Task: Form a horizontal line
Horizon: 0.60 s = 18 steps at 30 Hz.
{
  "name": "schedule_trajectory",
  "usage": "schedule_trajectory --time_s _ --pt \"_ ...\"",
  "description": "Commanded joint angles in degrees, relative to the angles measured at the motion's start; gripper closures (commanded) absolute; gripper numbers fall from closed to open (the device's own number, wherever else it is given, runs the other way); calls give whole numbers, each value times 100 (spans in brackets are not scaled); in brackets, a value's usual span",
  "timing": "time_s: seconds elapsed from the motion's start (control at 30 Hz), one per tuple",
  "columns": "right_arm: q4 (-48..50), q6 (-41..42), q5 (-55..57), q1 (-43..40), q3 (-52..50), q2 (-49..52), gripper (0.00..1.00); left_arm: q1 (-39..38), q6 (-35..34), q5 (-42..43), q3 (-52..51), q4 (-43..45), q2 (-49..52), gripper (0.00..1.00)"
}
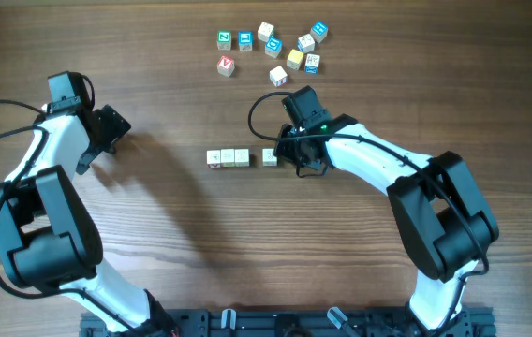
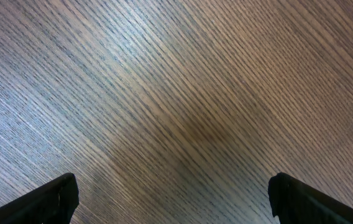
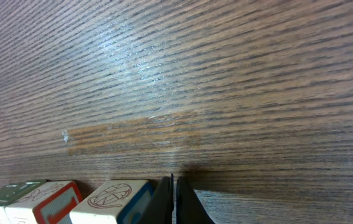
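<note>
The horizontal line is a row of three cream-white cubes set edge to edge at the table's middle. A fourth cream cube lies in line with it, a small gap to the right. My right gripper is shut and empty, right beside that cube's right side. In the right wrist view the shut fingertips press against the cube, with the row's cubes further left. My left gripper stands wide open off to the left, over bare wood.
Several loose cubes with blue, green, red and yellow faces lie scattered at the back of the table. The right arm's cable loops just behind the fourth cube. The arm bases stand along the front edge.
</note>
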Motion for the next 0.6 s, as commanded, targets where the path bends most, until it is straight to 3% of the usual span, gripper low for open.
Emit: schedule_trajectory --time_s 0.0,0.57 --pt "46 42 186 7 -13 68 95 -4 -50 7 -20 0 39 0" --pt "79 28 184 7 -13 68 95 -4 -50 7 -20 0 39 0"
